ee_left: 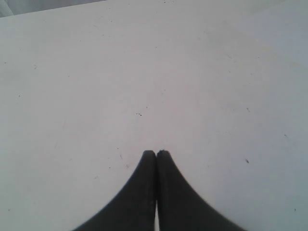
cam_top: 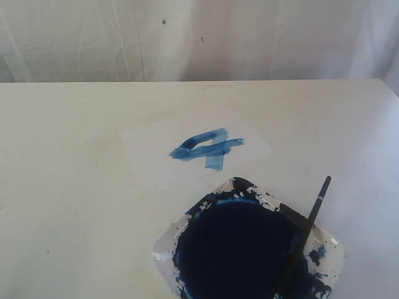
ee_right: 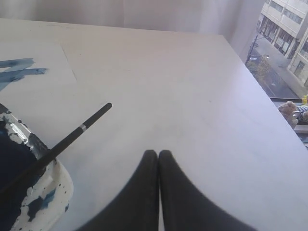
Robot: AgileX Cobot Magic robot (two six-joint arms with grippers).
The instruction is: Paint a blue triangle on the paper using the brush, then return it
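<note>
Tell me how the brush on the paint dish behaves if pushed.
Thin and round-handled, the brush would probably roll if nudged. Propped on the paint dish rim, it may pivot or slip. Its straight handle looks stiff, light.

The blue triangle point(cam_top: 209, 148) is painted as a rough, streaky outline like a slanted "4" near the middle of the paper point(cam_top: 156, 165), a thin white sheet laid flat on the bench point(cam_top: 62, 187). The brush point(cam_top: 315, 208), black with a thin silver band, is rested slanted across the rim of the paint dish point(cam_top: 163, 246), with one end projecting over the bench.

Paint-smeared dish point(cam_top: 163, 248), white table point(cam_top: 62, 187), pale curtain point(cam_top: 187, 37)
</note>
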